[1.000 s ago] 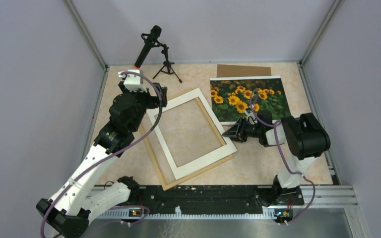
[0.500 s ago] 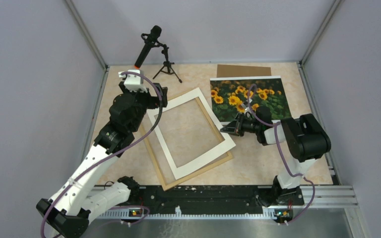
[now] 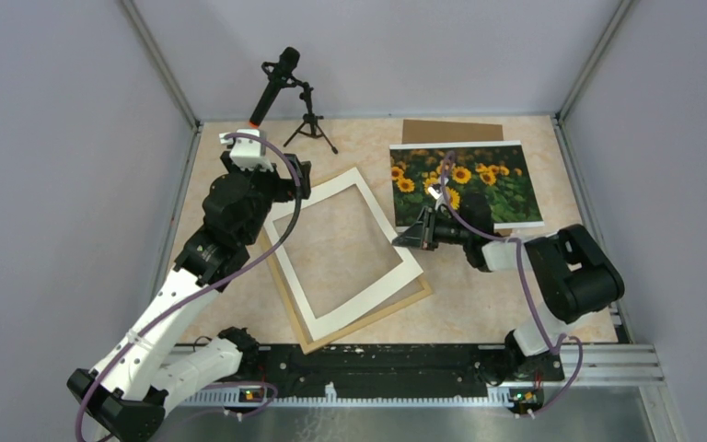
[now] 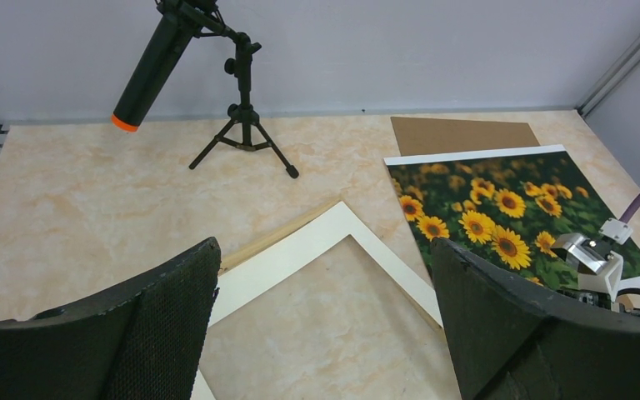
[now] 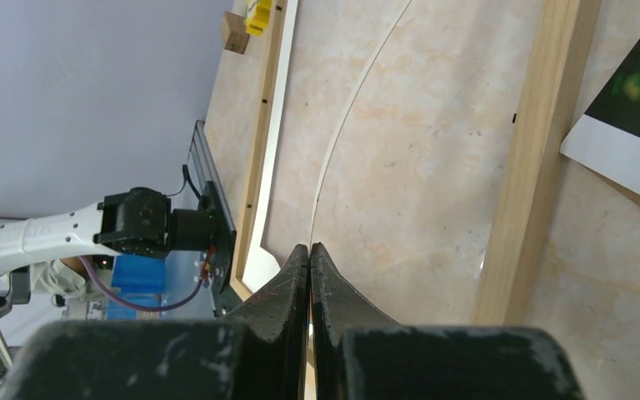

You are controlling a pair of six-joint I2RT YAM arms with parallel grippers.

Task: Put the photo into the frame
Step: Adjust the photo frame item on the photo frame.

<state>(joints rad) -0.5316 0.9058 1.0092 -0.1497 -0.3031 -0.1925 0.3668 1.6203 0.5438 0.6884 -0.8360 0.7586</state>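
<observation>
The right pincer (image 5: 309,250) is pressed closed on the thin right-hand edge of the white mat (image 3: 368,296), which sits askew over the wooden frame (image 3: 368,319). The left pincer (image 4: 325,250) hovers above the frame's far left corner, spread wide and holding nothing. The sunflower photo (image 3: 465,184) lies flat on the worktop (image 3: 479,295) just right of the frame, its far edge over a brown backing board (image 3: 451,131).

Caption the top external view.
Right gripper pinches an edge of the white mat atop the wooden frame; sunflower photo lies beside.
</observation>
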